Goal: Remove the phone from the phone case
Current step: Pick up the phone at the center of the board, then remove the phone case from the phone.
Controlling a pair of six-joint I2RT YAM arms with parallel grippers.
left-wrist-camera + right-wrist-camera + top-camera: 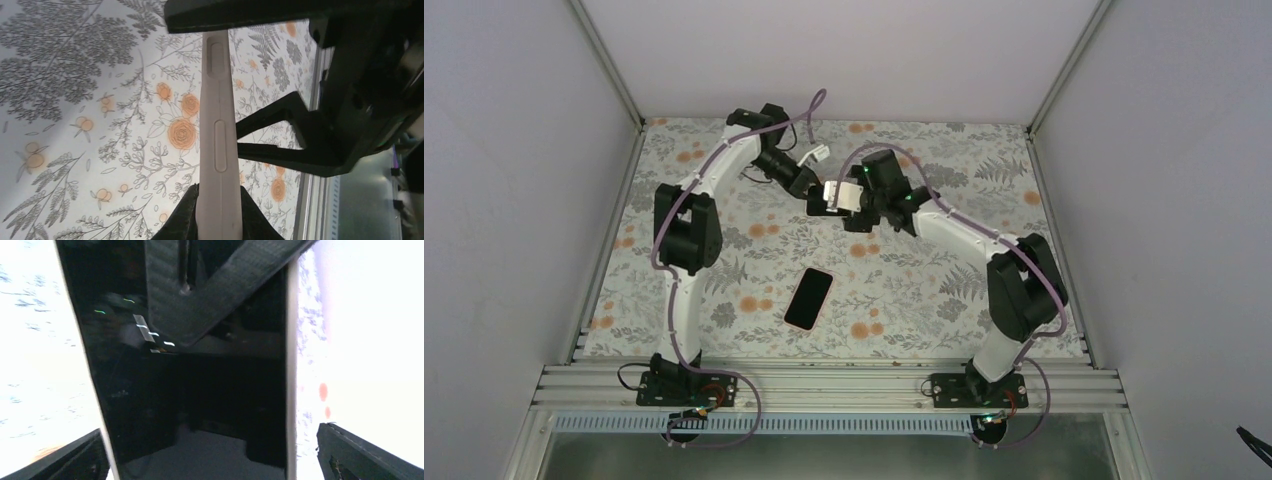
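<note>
two arms meet over the far middle of the bench (904, 300), which has a flower pattern. between them they have the phone case (218, 125), raised above the surface. the left tool (218, 207) is clamped on one short end of the case. its two fingers (182, 220) press on the flat sides. in the left wrist view the case is seen edge-on, pale in colour, with two long button ridges on that edge. its long axis runs straight away from the left tool, towards the right arm.

the right tool (210, 445) has its jaws wide apart. the case end stands between them. one finger is just beside the pale rim of the case and the other finger is apart from the opposite rim. in the right wrist view the surface between the rims is dark and shiny. it is probably the inner side of the case, but this view is too dark to be sure.

the phone (809, 298) lies flat on the bench, well apart from the case, in the near middle between the two arms. its dark screen faces up. its long axis goes mostly from near to far, and the far end leans a little to the right.
</note>
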